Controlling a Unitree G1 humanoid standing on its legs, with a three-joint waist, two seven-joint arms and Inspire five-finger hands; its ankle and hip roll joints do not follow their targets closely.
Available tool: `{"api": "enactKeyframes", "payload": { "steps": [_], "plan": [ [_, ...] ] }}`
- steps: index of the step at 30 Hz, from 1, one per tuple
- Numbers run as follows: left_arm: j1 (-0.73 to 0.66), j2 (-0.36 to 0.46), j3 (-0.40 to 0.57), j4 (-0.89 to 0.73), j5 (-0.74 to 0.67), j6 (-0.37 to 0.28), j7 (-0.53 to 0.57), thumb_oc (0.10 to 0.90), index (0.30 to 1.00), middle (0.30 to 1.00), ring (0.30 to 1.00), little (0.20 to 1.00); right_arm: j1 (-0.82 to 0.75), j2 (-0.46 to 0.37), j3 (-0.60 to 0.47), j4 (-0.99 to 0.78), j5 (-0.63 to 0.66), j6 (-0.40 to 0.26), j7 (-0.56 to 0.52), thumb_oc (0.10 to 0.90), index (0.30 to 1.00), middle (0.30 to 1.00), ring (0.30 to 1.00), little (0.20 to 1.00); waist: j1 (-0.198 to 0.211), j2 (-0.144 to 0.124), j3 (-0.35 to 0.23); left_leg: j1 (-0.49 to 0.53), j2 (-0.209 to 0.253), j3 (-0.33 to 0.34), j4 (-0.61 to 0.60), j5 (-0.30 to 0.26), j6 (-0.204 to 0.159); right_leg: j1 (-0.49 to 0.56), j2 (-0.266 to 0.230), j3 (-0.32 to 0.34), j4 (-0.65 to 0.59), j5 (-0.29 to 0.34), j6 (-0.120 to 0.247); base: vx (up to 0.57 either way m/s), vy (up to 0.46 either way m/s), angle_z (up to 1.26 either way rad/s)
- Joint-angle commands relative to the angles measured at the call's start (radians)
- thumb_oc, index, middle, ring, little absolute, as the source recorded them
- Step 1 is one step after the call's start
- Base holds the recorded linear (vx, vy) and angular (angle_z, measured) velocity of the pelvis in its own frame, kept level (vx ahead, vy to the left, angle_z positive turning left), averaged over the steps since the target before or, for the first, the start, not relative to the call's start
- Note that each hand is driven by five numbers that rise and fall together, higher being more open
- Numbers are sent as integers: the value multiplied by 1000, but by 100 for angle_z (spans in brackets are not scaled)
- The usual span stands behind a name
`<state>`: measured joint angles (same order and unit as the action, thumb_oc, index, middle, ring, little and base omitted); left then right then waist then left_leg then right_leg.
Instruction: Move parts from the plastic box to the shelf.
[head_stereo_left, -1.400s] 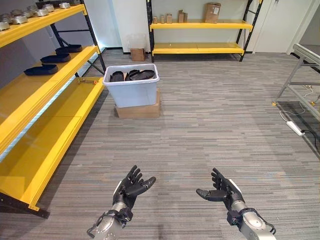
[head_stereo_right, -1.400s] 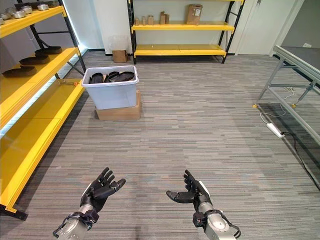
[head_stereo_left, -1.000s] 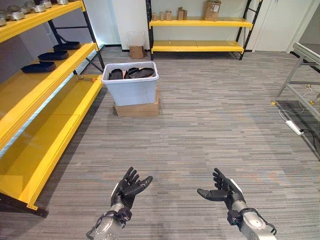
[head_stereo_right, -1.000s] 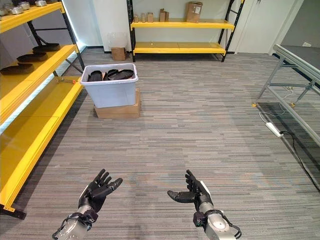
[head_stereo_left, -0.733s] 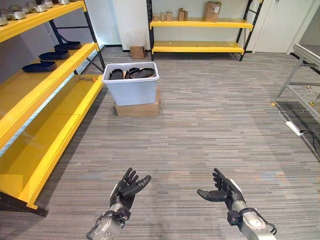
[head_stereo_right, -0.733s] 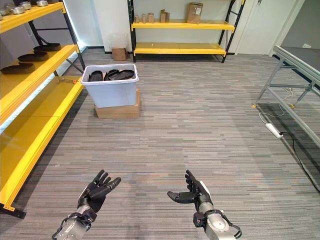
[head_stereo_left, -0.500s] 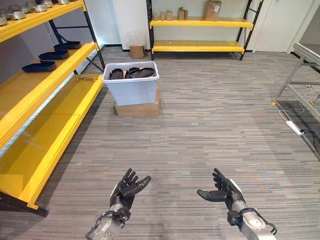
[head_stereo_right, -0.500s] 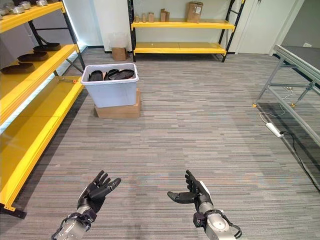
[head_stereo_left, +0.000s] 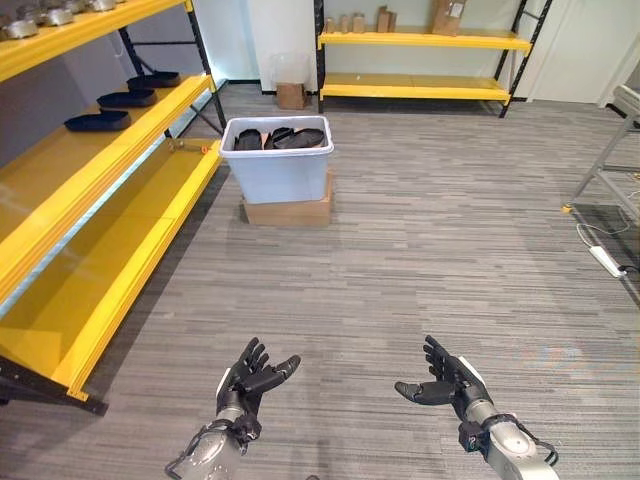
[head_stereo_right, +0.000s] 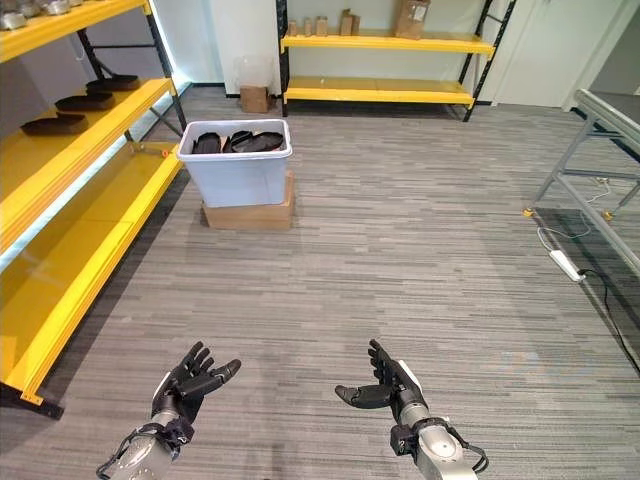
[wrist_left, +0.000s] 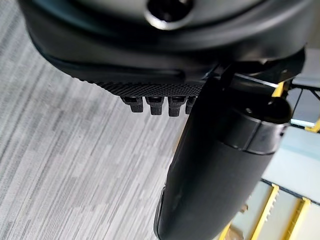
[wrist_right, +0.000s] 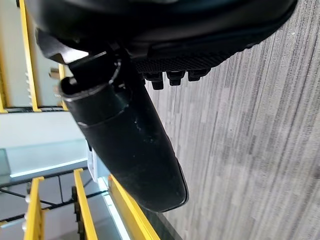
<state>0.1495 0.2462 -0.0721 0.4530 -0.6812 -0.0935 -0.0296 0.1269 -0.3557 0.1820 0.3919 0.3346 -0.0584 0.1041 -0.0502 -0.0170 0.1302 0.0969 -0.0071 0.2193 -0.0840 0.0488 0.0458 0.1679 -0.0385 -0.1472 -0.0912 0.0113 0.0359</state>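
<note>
Left hand (head_stereo_left: 250, 373) lower, right hand (head_stereo_left: 446, 380) level (both spread, empty), plastic box (head_stereo_left: 277, 170) well ahead.

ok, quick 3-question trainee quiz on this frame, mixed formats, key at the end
1. True or false: the plastic box sits directly on the floor.
2. The dark parts still to move lie: A) in the box B) on the floor C) in the left hand.
3. Fill in: the right hand is ____, holding nothing.

Key: 1 false, it rests on a cardboard box; 2 A; 3 open.
</note>
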Motion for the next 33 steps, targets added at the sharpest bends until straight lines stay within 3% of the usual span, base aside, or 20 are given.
{"api": "enactKeyframes", "payload": {
  "steps": [1, 6, 11, 14, 15, 17, 20, 22, 24, 29, 33],
  "plan": [
    [-77, 16, 48, -38, -18, -122, -3, 900, 1000, 1000, 1000, 1000, -105, 1, -15, -89, -6, -66, 31, 900, 1000, 1000, 1000, 1000, 12, -41, -29, 73, 17, -24, -3, -116, -32, -15, -58, -27, 4, 31, 66, 45, 59, 14],
    [-64, 15, 51, -36, -16, -128, -25, 900, 1000, 1000, 1000, 1000, -115, 0, -4, -71, -5, -73, 36, 900, 1000, 1000, 1000, 1000, 26, -47, -24, 72, 9, -35, -3, -114, -23, -6, -64, -35, 9, 33, 68, 40, 61, 6],
    [-85, 26, 39, -38, -33, -143, -75, 900, 1000, 1000, 1000, 1000, -127, 6, 0, -69, -14, -66, 33, 900, 1000, 1000, 1000, 1000, 24, -39, -9, 69, -3, -48, -3, -110, 6, -37, -76, -16, 111, 2, 70, 18, 108, 13],
    [-110, 40, 29, -36, -33, -128, -96, 900, 1000, 1000, 1000, 1000, -139, 8, -2, -58, -12, -71, 11, 900, 1000, 1000, 1000, 1000, 19, -37, 13, 62, -24, -55, 6, -109, 40, -85, -85, -5, 238, 18, 79, -12, 120, 5],
    [-119, 42, 26, -35, -27, -124, -101, 900, 1000, 1000, 1000, 1000, -141, 11, -3, -54, -13, -77, 2, 900, 1000, 1000, 1000, 1000, 18, -33, 25, 59, -31, -59, 16, -112, 52, -125, -102, -10, 322, 54, 86, -34, 141, 6],
    [-134, 45, 20, -37, -33, -116, -102, 900, 1000, 1000, 1000, 1000, -140, 14, -8, -50, -7, -94, -5, 900, 1000, 1000, 1000, 1000, 16, -21, 47, 54, -38, -67, 33, -124, 65, -200, -131, -31, 481, 105, 93, -23, 162, 7],
    [-134, 36, 22, -38, -83, -90, -68, 900, 1000, 1000, 1000, 1000, -136, 16, -17, -49, 5, -97, 8, 900, 1000, 1000, 1000, 1000, 8, -13, 67, 78, -48, -75, 25, -134, 63, -283, -135, -45, 587, 153, 108, 40, 131, 6],
    [-134, 36, 26, -31, -84, -107, -65, 900, 1000, 1000, 1000, 1000, -131, 14, -22, -48, 20, -98, 39, 900, 1000, 1000, 1000, 1000, -10, -19, 76, 111, -61, -93, 9, -147, 58, -315, -95, -45, 549, 144, 111, 115, 23, -10],
    [-133, 45, 26, -49, -87, -98, -70, 900, 1000, 1000, 1000, 1000, -116, 11, -34, -53, 13, -96, 80, 900, 1000, 1000, 1000, 1000, -32, -38, 79, 143, -82, -125, -2, -162, 53, -356, -28, -53, 382, 152, 116, 234, -96, -5],
    [-127, 50, 22, -45, -109, -77, -80, 900, 1000, 1000, 1000, 1000, -102, 12, -43, -25, 32, -106, 71, 900, 1000, 1000, 1000, 1000, -40, -50, 88, 184, -89, -175, -3, -175, 39, -392, -13, -68, 179, 213, 132, 251, -127, 22],
    [-100, 16, -2, -42, -123, -87, -136, 900, 1000, 1000, 1000, 1000, -70, 21, -58, -2, -2, -135, 55, 900, 1000, 1000, 1000, 1000, -66, -43, 93, 215, -86, -245, -3, -184, 38, -408, 12, 34, 74, 221, 121, 357, -157, 41]
  ]
}}
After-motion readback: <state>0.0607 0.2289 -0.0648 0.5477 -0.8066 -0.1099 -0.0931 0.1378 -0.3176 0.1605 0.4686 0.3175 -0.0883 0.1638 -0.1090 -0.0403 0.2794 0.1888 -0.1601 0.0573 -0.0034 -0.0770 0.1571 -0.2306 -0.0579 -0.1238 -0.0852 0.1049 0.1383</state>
